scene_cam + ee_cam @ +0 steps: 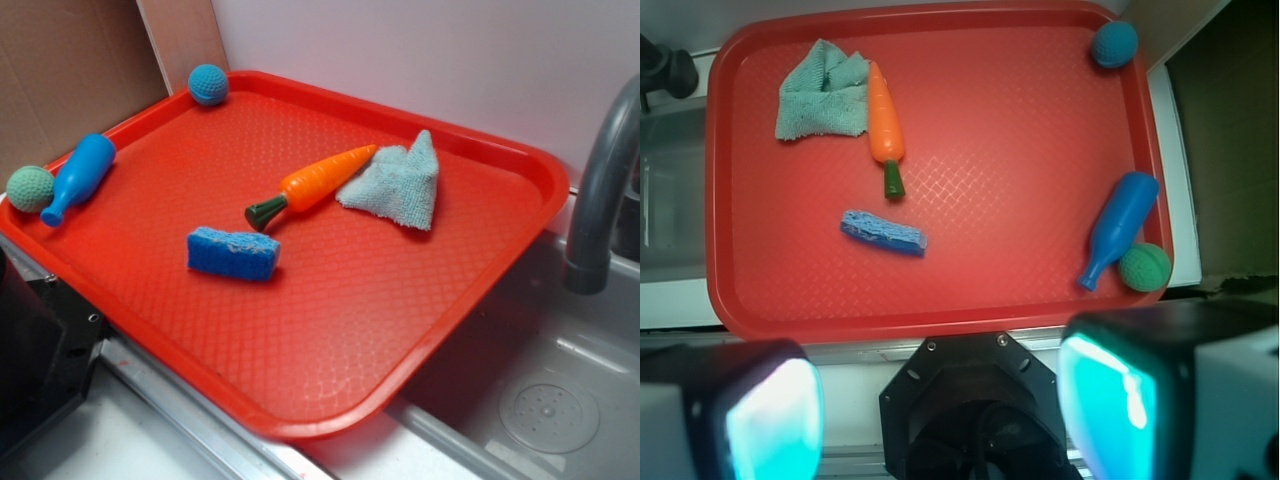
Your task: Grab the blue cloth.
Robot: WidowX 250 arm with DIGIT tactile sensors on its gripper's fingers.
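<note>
Pale blue cloth (820, 92) beside carrot (883, 115), well apart from the wide-spread, empty pincer (940, 410).

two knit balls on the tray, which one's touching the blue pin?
The green ball, resting against the blue pin near its narrow end. The blue ball sits alone in a tray corner.

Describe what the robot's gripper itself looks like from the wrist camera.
The gripper shows two blocky fingers, dark on the outside with glossy turquoise inner pads. Between them sits a black, roughly octagonal mount with small screws around its edge. No cables or markings are visible. The exterior view shows only the arm's black base.
</note>
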